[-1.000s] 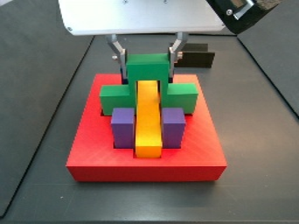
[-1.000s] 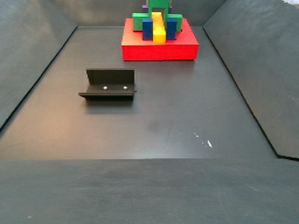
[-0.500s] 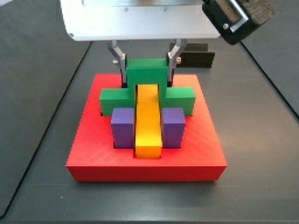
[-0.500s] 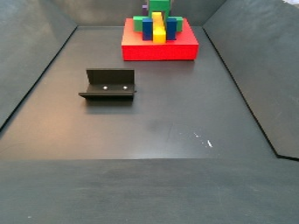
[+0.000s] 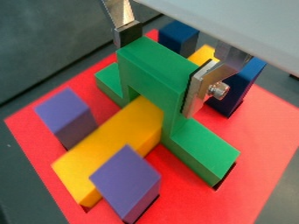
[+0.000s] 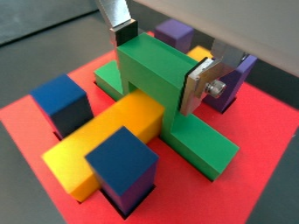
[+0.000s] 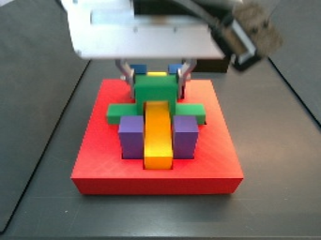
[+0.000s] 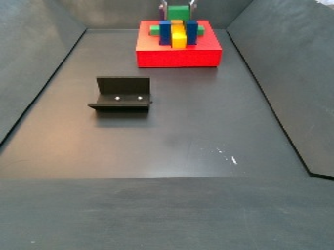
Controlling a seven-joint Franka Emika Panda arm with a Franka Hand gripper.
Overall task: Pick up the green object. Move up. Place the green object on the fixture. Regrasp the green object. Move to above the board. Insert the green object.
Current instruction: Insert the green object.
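The green object [image 7: 156, 90] sits low on the red board [image 7: 157, 161], its raised middle straddling the middle of the yellow bar [image 7: 158, 131] and its side arms down on the board. My gripper [image 7: 157, 73] is shut on the raised middle from above. In both wrist views the silver fingers [image 5: 208, 84] [image 6: 201, 84] press the green object [image 5: 158, 77] [image 6: 158, 74] on two opposite sides. In a side view the black fixture [image 8: 120, 95] stands empty on the floor, well away from the board [image 8: 179, 56].
Two purple blocks [image 7: 130, 137] [image 7: 187, 134] flank the yellow bar on the near side, and blue blocks [image 5: 177, 37] [image 5: 233, 92] stand on the far side. Dark walls ring the floor [image 8: 170, 146].
My gripper has come down with the green object, which now sits lower over the yellow bar on the board. The fixture has not moved.
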